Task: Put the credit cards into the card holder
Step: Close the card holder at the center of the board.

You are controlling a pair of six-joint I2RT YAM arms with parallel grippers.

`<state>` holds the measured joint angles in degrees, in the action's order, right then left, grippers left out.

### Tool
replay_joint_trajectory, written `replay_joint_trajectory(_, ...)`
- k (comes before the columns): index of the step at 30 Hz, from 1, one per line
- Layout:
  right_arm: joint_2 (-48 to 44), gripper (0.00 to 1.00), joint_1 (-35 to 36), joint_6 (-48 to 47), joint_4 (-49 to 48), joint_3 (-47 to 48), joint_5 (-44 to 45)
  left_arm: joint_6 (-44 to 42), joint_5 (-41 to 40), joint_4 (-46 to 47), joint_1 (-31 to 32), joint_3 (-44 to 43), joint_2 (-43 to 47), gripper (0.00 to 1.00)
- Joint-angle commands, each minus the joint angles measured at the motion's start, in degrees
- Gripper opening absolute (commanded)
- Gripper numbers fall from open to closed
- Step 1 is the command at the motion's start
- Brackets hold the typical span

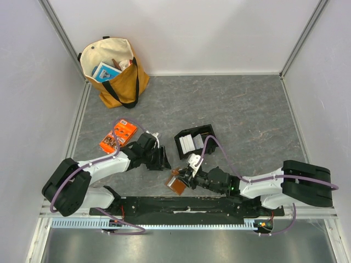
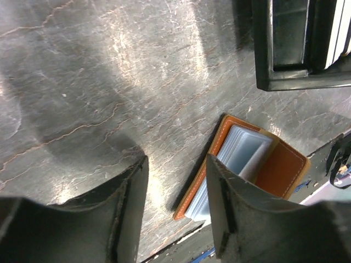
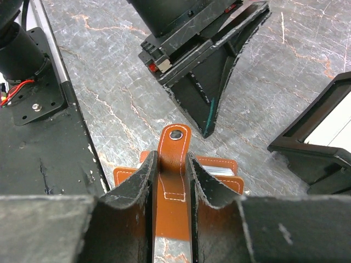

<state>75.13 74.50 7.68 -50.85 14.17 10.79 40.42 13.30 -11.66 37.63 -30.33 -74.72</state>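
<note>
Two pincers are hanging over the tabletop (image 2: 109, 82), the right pincer (image 3: 174, 164) nipping the clasp tab (image 3: 175, 143) of the card holder (image 2: 282, 170), the left pincer (image 2: 175, 164) half open just beside it.

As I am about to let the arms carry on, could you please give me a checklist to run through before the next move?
1. Right gripper shut on the clasp tab of the card holder: ok.
2. Left gripper open and empty, free to fetch a card: ok.
3. Credit cards standing in the black tray, none in a gripper: ok.
4. Card holder lying open with its pale pockets showing: ok.
5. A pocket free to take the next card: cannot tell.
</note>
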Motion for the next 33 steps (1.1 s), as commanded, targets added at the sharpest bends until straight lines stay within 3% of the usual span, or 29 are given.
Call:
replay_joint_trajectory(1,2.7,0.06,0.3,0.0,-4.2,0.1,3.0,0.5,-0.5,-0.9,0.0,3.0,-0.2,0.51)
replay_joint_trajectory(9,14.4,0.14,0.4,-0.5,-2.8,5.9,2.9,6.4,-15.0,-12.9,-0.3,4.6,15.1,0.59)
replay_joint_trajectory(11,16.2,0.24,0.4,-0.3,-1.4,7.8,3.3,7.1,-15.0,-13.0,-0.4,5.4,18.8,0.60)
replay_joint_trajectory(13,14.7,0.40,0.4,0.7,3.4,9.6,4.3,7.1,-14.7,-13.9,-0.4,5.7,21.5,0.61)
replay_joint_trajectory(19,-1.5,0.61,0.4,2.8,25.1,15.7,12.1,4.4,-9.2,-12.3,-0.3,6.0,23.8,0.64)
replay_joint_trajectory(22,-8.4,0.76,0.0,12.0,38.8,17.7,20.6,3.3,-4.6,-9.5,-0.4,6.0,23.5,0.65)
replay_joint_trajectory(26,-13.9,0.76,-2.1,31.4,56.8,16.4,18.1,2.9,4.1,-4.3,0.0,7.1,23.3,0.65)
replay_joint_trajectory(31,-20.8,0.69,-2.2,51.9,54.6,6.1,3.6,3.3,4.7,-2.4,2.6,6.6,23.7,0.67)
replay_joint_trajectory(33,-24.1,0.68,-2.2,58.7,51.5,1.8,2.9,3.6,3.5,-2.9,4.5,5.7,23.6,0.67)
